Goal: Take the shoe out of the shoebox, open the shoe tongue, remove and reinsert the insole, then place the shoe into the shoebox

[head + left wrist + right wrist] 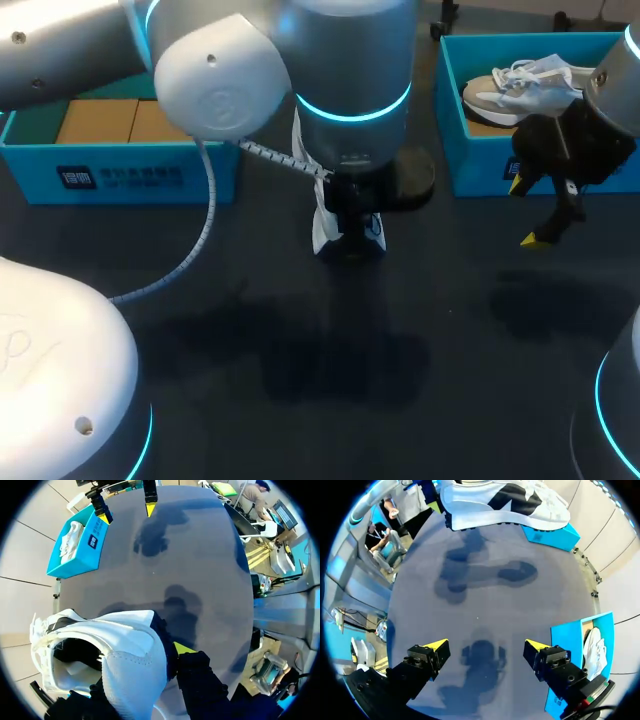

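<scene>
1. Head view: the left gripper (348,205) hangs over the middle of the table, clamped on the white shoe (322,235), which is out of its box. The right gripper (525,212) is well apart, in front of the right shoebox (455,150), its fingers spread wide with nothing between them. The shoe therefore lies to this gripper's left. A second shoe (510,85) lies in that box, and the left shoebox (120,175) sits at the far side.

2. Left wrist view: the shoe fills the space at the fingers with its opening in view. One yellow fingertip (182,647) presses on its outer side, and the other is hidden behind the shoe. The right gripper is far ahead across the table, next to the right shoebox.

3. Right wrist view: the right gripper's own fingers are wide apart and empty. The shoe is straight ahead, held above the table sole down, with its long axis crosswise to the reach. Judging by this, the free right arm must advance to work on the tongue.
</scene>
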Controlling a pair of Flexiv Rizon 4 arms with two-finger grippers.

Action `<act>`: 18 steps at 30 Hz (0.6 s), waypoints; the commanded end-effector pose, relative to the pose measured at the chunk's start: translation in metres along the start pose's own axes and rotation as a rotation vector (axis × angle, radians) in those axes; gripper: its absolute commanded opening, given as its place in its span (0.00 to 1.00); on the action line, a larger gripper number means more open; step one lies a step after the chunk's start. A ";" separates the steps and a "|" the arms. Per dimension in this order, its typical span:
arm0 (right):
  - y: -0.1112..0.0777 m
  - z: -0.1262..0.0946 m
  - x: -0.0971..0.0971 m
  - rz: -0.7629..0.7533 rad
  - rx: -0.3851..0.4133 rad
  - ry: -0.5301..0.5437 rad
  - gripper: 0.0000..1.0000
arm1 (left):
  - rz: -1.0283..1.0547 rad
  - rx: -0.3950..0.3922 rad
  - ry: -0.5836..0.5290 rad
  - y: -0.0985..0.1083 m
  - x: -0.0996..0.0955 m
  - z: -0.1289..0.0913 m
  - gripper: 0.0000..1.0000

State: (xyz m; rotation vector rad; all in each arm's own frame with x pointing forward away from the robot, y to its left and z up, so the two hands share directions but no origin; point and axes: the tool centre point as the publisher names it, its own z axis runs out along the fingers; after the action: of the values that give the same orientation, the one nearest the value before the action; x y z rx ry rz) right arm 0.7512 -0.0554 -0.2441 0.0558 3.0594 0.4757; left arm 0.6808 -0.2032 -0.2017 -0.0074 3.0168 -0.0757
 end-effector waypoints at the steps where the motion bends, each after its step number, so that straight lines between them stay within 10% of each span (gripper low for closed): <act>1: 0.000 0.001 0.001 0.000 0.001 -0.001 1.00 | 0.000 0.003 0.000 0.002 0.000 -0.001 0.00; 18: 0.000 0.001 0.001 0.000 0.001 -0.001 1.00 | 0.056 0.017 0.029 0.019 0.001 -0.008 0.00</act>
State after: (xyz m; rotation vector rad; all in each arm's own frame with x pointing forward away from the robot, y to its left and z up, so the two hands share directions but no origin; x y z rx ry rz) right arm 0.7512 -0.0554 -0.2441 0.0556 3.0595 0.4757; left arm 0.6741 -0.1987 -0.1996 0.0664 3.0317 -0.0686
